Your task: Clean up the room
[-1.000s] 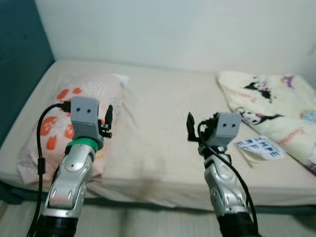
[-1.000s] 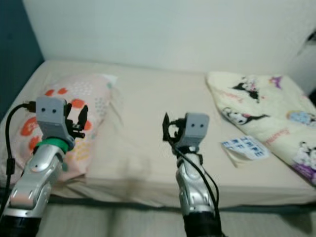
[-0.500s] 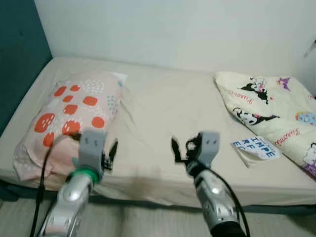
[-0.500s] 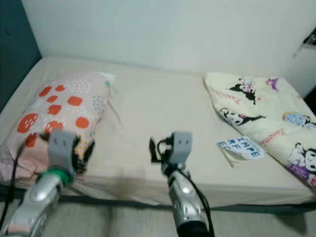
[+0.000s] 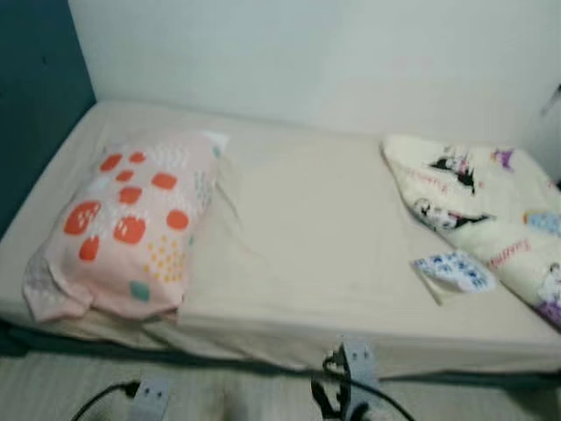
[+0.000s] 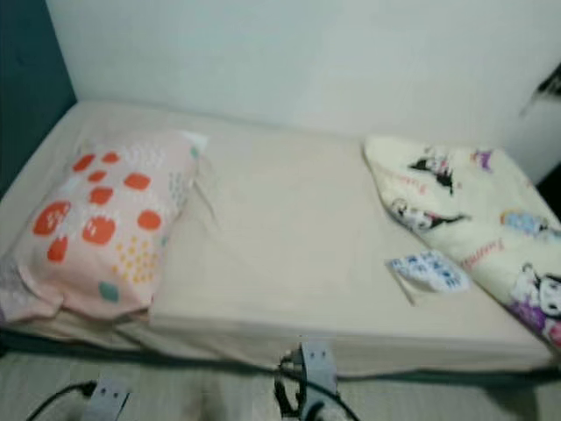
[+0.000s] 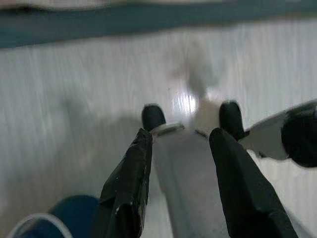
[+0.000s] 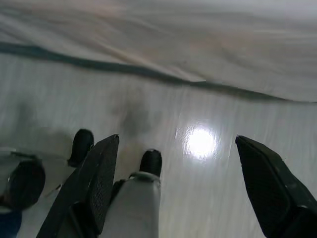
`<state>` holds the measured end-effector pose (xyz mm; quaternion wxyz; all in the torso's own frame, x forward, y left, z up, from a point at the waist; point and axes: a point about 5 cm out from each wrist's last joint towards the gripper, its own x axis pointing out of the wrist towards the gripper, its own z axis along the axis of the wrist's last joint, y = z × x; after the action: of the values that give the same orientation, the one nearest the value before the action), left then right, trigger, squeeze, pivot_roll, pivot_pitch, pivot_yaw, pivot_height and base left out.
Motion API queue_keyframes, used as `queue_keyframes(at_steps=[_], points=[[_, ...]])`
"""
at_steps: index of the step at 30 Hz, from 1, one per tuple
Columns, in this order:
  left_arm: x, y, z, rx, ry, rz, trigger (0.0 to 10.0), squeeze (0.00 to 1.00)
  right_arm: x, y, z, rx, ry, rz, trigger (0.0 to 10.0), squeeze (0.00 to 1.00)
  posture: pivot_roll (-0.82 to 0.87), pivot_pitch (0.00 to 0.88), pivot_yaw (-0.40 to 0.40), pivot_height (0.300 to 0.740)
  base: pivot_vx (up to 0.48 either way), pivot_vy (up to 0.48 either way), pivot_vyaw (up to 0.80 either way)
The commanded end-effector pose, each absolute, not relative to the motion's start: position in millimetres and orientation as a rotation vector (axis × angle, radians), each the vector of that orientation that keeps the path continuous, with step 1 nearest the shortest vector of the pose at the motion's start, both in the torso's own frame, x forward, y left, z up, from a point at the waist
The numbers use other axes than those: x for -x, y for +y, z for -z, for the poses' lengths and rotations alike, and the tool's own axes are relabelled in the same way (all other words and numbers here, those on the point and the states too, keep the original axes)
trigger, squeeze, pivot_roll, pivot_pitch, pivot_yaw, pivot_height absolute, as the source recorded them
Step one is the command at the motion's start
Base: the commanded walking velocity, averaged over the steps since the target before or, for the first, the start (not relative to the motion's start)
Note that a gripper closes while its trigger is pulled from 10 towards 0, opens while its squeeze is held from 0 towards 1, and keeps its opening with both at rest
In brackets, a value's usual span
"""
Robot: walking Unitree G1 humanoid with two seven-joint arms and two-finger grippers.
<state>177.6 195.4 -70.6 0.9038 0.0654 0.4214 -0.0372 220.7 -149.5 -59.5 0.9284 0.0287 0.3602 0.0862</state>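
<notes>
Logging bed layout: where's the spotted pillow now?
The spotted pillow lies on the robot's left side of the bed, near its front edge, beside the teal wall.

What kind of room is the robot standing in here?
Most likely a bedroom: a bed set against a white wall, with a spotted pillow at one end and a cartoon-print blanket bunched at the other.

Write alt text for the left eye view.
A bed in beige sheets holds a spotted pillow at its left and a cartoon-print blanket at its right. Both arms hang low at the bed's near edge.
</notes>
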Motion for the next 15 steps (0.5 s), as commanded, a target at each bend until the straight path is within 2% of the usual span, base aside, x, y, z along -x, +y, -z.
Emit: queue_keyframes(at_steps=[1,9,15], points=[[-181,190,68,-0.125,0.833,0.103,10.0,0.00,-216,-155,63,-0.051,0.756,-0.169,10.0,0.00,0.06,0.000,-0.063,0.740,0.000,0.000,0.00],[-200,187,59,-0.220,0.711,0.129,10.0,0.00,-215,-158,64,-0.089,0.739,-0.132,10.0,0.00,0.04,0.005,-0.038,0.740,0.000,0.000,0.00],[-203,183,61,-0.250,0.707,0.142,10.0,0.00,-213,-157,65,-0.074,0.744,-0.138,10.0,0.00,0.03,0.002,-0.031,0.740,0.000,0.000,0.00]])
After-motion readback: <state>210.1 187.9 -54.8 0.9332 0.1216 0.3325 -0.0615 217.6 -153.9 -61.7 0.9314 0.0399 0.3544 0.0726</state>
